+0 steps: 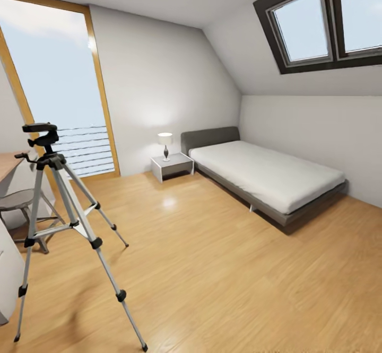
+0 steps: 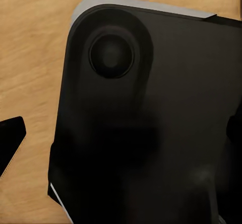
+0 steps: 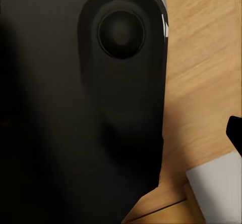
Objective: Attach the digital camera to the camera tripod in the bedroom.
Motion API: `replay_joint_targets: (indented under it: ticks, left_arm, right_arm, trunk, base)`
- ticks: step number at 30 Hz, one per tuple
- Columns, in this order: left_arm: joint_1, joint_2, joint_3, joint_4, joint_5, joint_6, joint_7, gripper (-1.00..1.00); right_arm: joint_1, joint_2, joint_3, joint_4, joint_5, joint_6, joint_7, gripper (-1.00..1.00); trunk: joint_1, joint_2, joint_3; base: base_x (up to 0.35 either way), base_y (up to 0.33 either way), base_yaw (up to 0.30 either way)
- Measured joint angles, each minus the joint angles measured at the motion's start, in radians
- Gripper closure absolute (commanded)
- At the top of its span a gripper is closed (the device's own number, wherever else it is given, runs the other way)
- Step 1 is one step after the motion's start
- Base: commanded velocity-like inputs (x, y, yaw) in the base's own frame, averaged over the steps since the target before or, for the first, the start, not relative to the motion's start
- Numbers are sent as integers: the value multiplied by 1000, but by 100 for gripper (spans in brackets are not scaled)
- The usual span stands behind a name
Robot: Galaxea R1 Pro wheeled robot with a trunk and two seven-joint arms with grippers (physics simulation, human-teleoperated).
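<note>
Tripod (image 1: 58, 220) stands on wood floor (image 1: 212, 268) near bed (image 1: 265, 175).

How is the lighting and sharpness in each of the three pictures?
Head view: bright daylight, a soft glow on the wall above the lamp, the tripod sharp. Both wrist views: a dark, slightly blurred black body over the wood floor.

A home bedroom under the roof: a low grey bed (image 1: 268, 175) stands along the wall beneath a sloped ceiling with skylights (image 1: 323, 21). A white nightstand (image 1: 172, 166) bearing a small lamp (image 1: 165, 145) sits beside it on light wood plank floor (image 1: 212, 268), near a tall wood-framed window (image 1: 58, 88)
</note>
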Motion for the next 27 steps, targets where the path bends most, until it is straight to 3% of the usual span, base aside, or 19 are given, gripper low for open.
replay_joint_targets:
  ticks: [27]
  left_arm:
    - [0,-1,0,0,-1,-2,0,-100]
  right_arm:
    - [0,0,2,0,2,0,0,-100]
  trunk:
    - [0,0,0]
  base:
    - [-20,23,-291]
